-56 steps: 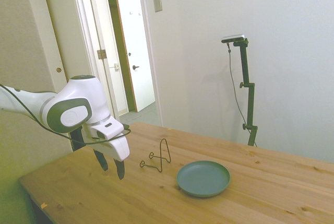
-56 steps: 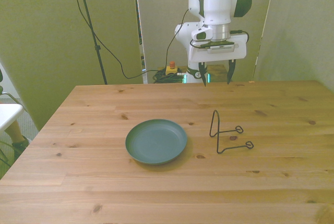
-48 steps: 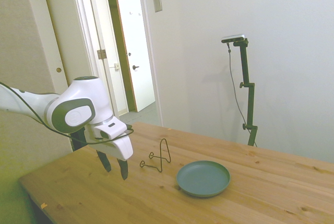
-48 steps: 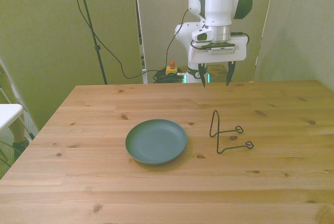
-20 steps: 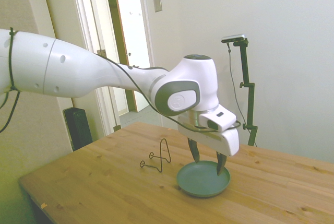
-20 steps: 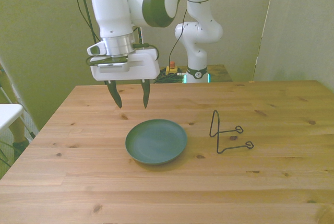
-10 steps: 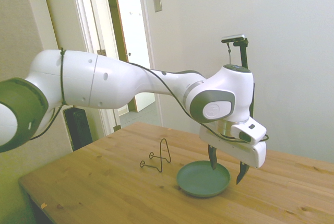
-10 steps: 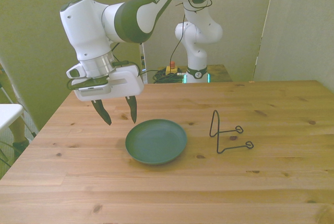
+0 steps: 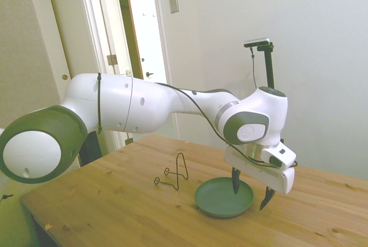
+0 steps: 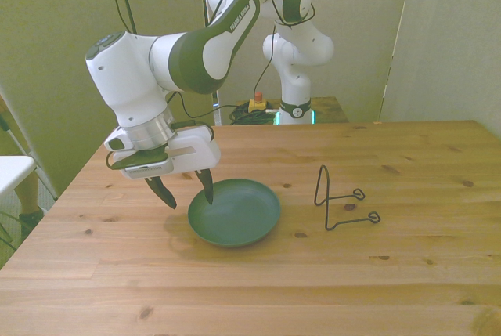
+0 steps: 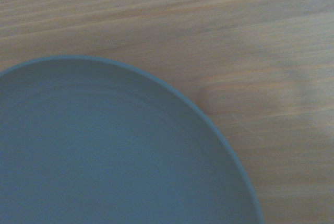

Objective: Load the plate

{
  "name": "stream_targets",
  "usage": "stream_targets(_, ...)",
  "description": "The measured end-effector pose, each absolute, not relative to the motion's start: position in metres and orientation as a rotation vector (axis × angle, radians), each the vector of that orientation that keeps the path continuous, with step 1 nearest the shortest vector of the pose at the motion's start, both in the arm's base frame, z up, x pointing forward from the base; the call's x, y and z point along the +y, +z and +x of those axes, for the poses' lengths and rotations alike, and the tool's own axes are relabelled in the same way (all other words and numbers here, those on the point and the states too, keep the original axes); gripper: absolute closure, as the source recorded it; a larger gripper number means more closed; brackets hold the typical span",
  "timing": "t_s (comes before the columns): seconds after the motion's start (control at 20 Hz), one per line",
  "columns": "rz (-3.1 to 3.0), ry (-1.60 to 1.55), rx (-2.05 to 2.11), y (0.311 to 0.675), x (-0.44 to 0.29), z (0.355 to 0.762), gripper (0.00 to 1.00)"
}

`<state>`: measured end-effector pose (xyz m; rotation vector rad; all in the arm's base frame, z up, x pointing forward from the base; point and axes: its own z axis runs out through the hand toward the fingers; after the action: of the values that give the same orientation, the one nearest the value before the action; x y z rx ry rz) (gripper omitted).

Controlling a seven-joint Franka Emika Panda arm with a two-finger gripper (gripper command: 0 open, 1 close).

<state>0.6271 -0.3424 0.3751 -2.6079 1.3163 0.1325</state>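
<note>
With your gripper (image 10: 187,190) spread and empty astride the rim of the round, shallow grey-green plate (image 10: 239,214) lying flat on the wooden tabletop (image 10: 407,273), lower squarely before closing.

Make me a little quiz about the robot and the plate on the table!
1. True or false: the tool is open, one finger over the plate, one outside its rim.
2. What lies on the table toward the front view's right of the plate?
A. a cup
B. a wire stand
C. a spoon
3. Fill in: the plate is lying ____ on the table, with nothing in it.

Key: 1 true; 2 B; 3 flat.
</note>
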Motion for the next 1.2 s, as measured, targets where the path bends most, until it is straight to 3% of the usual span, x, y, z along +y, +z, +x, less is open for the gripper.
stream_targets(1.2,-2.614,0.207,1.211,0.356,-0.341,0.620,1.00)
